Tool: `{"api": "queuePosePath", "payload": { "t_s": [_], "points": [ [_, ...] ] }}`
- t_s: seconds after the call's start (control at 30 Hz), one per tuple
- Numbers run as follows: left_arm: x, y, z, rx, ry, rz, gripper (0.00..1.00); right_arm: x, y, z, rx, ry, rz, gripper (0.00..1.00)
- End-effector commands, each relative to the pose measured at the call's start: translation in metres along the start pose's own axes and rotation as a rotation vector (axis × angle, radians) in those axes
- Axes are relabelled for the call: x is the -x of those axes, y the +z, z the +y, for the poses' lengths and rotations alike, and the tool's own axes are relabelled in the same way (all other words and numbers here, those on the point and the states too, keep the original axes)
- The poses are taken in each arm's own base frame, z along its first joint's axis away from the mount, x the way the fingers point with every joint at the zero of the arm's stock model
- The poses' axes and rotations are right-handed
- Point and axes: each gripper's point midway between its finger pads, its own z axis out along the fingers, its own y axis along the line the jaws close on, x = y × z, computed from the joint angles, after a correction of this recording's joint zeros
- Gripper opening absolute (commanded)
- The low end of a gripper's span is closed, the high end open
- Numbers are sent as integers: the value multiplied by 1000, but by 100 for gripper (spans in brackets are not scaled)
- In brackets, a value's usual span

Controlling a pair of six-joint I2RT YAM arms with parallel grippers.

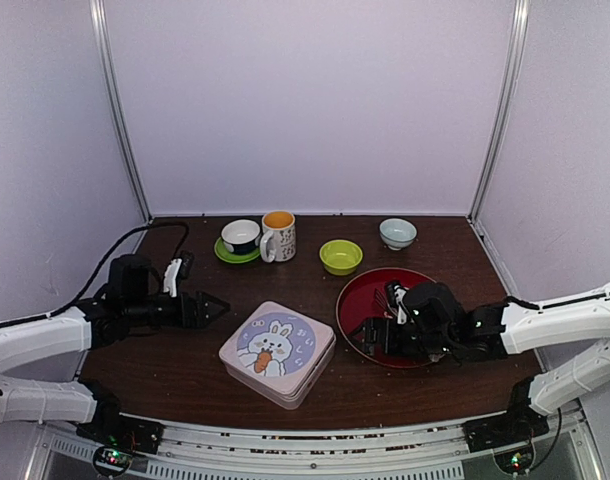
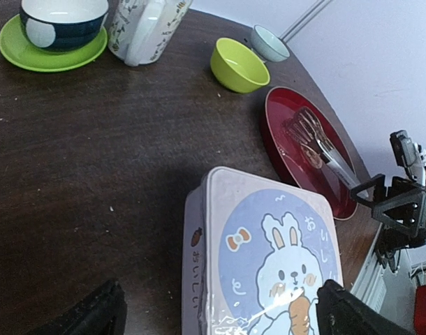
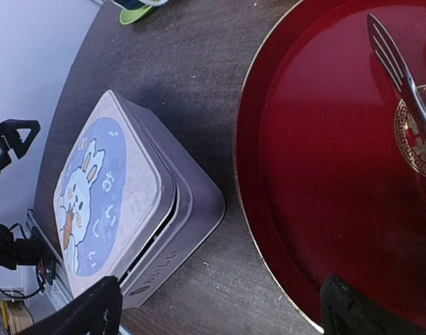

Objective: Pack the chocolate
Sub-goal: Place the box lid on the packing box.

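Left pincer (image 1: 215,305) and right pincer (image 3: 220,310) stand spread, empty. No chocolate shows; likely it lies inside the lidded rabbit tin (image 1: 277,352) at mid-frame. Right of it the red plate (image 1: 360,300) holds only tongs (image 3: 401,70), so packing looks done; next, both pincers close on the tin.

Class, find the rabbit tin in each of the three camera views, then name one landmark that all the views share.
Top external: the rabbit tin sits low centre, between the two arms.
Left wrist: the rabbit tin fills the lower middle, nearest the camera.
Right wrist: the rabbit tin lies at the left.
Shared landmark: the red plate, to the tin's right in every view.
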Motion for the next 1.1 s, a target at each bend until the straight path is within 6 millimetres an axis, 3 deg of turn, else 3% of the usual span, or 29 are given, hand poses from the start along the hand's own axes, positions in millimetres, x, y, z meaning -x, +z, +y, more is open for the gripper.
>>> {"api": "queuePosePath", "payload": {
  "t_s": [0.0,0.23,0.43,1.07],
  "points": [
    [18,0,0,-7,18,-69,97,3,6,9,-4,85,-19,100],
    [4,20,7,8,60,110,79,-7,24,46,61,153,2,100],
    [-5,33,6,-36,48,167,70,-9,33,54,57,129,24,100],
    [-28,56,3,-80,9,263,60,-20,50,71,115,179,83,100]
  ]
}}
